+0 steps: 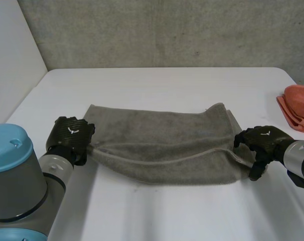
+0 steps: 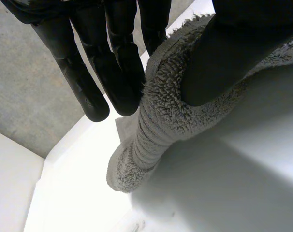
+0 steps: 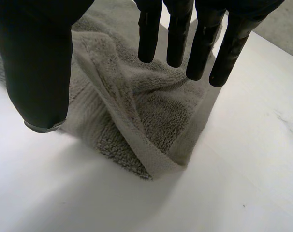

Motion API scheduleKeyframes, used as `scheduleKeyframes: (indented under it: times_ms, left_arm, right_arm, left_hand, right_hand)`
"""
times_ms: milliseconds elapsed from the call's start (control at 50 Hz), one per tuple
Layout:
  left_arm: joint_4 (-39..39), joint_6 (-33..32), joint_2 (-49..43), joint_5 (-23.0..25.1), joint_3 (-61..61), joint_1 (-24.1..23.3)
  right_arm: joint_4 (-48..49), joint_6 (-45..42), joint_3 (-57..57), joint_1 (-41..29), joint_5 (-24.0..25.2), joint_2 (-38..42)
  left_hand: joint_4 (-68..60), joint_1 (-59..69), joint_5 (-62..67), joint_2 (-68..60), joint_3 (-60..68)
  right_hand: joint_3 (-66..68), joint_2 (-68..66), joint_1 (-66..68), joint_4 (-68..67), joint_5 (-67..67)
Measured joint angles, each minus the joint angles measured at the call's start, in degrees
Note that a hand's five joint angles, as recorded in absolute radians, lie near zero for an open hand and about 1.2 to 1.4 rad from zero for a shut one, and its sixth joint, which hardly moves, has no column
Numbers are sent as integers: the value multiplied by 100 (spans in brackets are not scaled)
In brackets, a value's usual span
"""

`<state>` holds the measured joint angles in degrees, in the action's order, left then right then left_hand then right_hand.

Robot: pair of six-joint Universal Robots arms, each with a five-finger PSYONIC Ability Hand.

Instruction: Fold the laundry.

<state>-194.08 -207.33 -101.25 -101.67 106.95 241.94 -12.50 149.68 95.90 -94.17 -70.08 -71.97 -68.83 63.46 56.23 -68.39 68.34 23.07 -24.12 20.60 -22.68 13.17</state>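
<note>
– Grey towel (image 1: 162, 145), where?
– Mid white table (image 1: 167, 85), folded over. Left hand (image 1: 69, 135) pinches its left end, thumb against fingers. Right hand (image 1: 262, 143) at right end, fingers spread, gripping nothing. Orange cloth (image 1: 298, 103) at table's right edge.

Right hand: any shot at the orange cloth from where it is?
Probably yes: the orange cloth lies just beyond the right hand, only bare table between them. Its fingers look open over the towel's end, so nothing ties it down.
</note>
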Motion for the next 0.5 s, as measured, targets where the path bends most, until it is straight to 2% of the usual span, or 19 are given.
scheduleKeyframes:
  times_ms: [200, 500]
  left_arm:
    - [17, 0, 0, 6, 37, -27]
    - [15, 0, -9, -1, 38, -37]
  right_arm:
    - [344, 320, -196, -69, -130, 370]
    - [354, 670, -378, -696, -179, 625]
  left_hand:
    - [0, 0, 0, 0, 0]
    - [0, 0, 0, 0, 0]
  right_hand:
    - [0, 0, 0, 0, 19]
    - [57, -13, 19, -112, 130]
